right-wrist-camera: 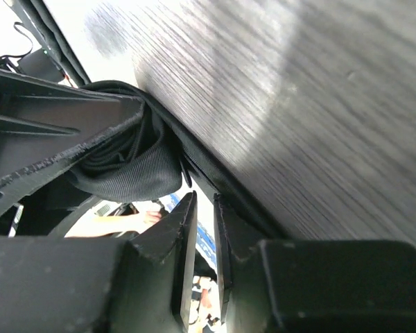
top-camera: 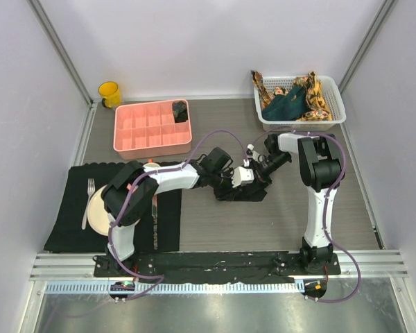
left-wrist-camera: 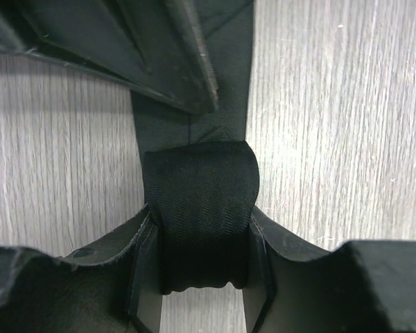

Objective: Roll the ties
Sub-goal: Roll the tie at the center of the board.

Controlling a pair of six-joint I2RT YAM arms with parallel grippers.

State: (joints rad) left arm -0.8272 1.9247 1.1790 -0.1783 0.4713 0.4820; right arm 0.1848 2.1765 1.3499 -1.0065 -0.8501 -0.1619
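The grey wood-grain tabletop (top-camera: 215,229) carries a wide black mat (top-camera: 66,236) at its left, with a pale plate (top-camera: 96,211) and a fork (top-camera: 88,201) lying on it. At the back right stands a white basket (top-camera: 336,114) holding a dark teal tie (top-camera: 286,107) and orange-yellow patterned ties (top-camera: 319,97). At the back left is a pink compartment tray (top-camera: 152,149) with a dark bundle (top-camera: 180,111) in its far right compartment. Both arms meet over the middle of the tabletop, where the black tie (left-wrist-camera: 201,187) lies partly rolled. The left gripper (left-wrist-camera: 202,222) pinches the rolled end between its fingers, with the unrolled strip running away flat. The right gripper (right-wrist-camera: 204,201) sits just beside the roll, its fingers slightly apart with nothing between them. A yellow mug (top-camera: 109,92) stands in the back left corner.
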